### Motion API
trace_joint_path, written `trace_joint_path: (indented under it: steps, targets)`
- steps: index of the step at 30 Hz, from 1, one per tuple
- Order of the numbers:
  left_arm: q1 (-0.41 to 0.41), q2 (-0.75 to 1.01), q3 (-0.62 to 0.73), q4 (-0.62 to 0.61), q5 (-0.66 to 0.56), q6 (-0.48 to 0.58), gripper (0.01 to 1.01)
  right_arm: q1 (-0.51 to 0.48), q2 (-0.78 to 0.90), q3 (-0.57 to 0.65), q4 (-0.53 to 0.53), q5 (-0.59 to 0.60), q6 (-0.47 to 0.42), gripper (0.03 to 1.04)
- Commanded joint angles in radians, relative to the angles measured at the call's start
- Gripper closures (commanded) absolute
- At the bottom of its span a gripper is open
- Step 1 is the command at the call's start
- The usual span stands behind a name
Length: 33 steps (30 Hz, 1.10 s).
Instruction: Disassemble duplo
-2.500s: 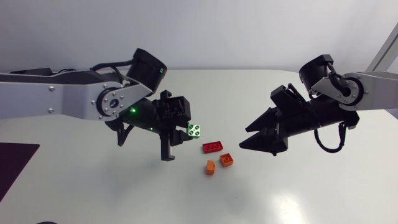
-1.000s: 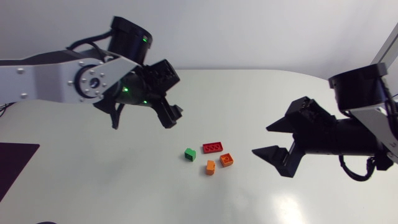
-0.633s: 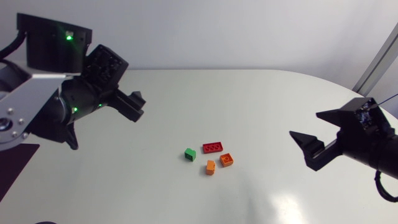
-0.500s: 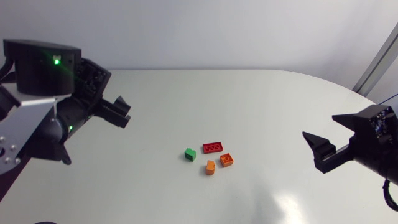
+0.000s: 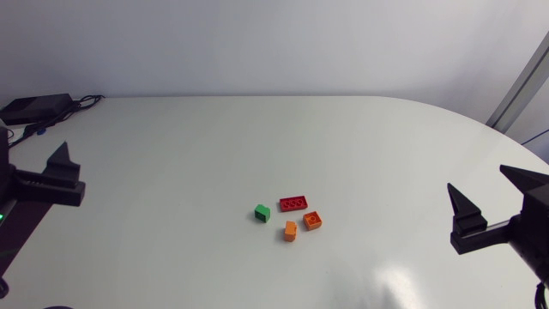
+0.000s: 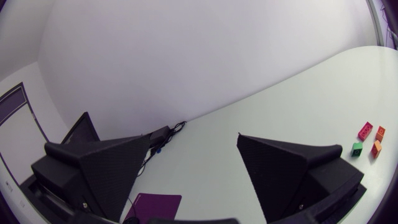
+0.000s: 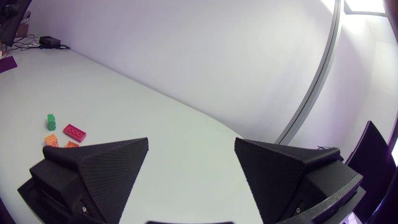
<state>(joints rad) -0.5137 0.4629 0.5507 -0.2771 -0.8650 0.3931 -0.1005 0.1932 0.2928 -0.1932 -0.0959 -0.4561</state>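
- Four duplo bricks lie loose in a small cluster near the middle of the surface [image 5: 257,137], none of them studs up.
- Green brick [image 5: 262,212] sits on the cluster's left side, apart from the others.
- Red brick [image 5: 293,202], long and flat, lies at the far side of the cluster.
- Square orange brick [image 5: 312,221] is just beside the red brick's near right corner.
- Small orange brick [image 5: 290,231] is nearest the front edge, just beside the square one.
- Left claw [image 6: 193,138] is spread wide with nothing between its fingers. It is at the surface's left side, and the bricks lie well ahead of it, off past one finger.
- Right claw [image 7: 191,141] is also spread wide and holds nothing. It is at the surface's right side, with the cluster well ahead, out beyond one finger.
- Both claws are well apart from the bricks, which lie between them.
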Motion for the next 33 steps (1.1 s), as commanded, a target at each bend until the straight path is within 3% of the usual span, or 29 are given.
trace_joint_path:
  steps: [1,11,22,28,29,31,33]
  targets:
    - [0.024,-0.084,-0.058,-0.019,-0.014,0.032,0.054,-0.005,-0.047,-0.060,0.031,0.010,0.000,0.07]
    - [0.063,-0.354,-0.163,-0.097,-0.005,0.142,0.057,0.044,-0.199,-0.228,0.087,-0.004,-0.012,0.07]
    - [0.070,-0.475,-0.258,-0.126,0.100,0.024,0.070,0.085,-0.186,-0.251,0.089,0.081,-0.007,0.07]
    - [0.081,-0.475,-0.304,-0.120,0.201,0.027,0.070,0.110,-0.193,-0.251,0.090,0.082,0.025,0.07]
    - [0.084,-0.475,-0.313,-0.122,0.250,0.058,0.070,0.110,-0.195,-0.251,0.090,0.082,0.036,0.07]
    - [0.096,-0.475,-0.341,-0.159,0.417,0.225,0.067,0.114,-0.198,-0.251,0.092,0.082,0.062,0.07]
    - [0.110,-0.475,-0.356,-0.182,0.475,0.362,0.067,0.130,-0.198,-0.251,0.087,0.081,0.082,0.07]
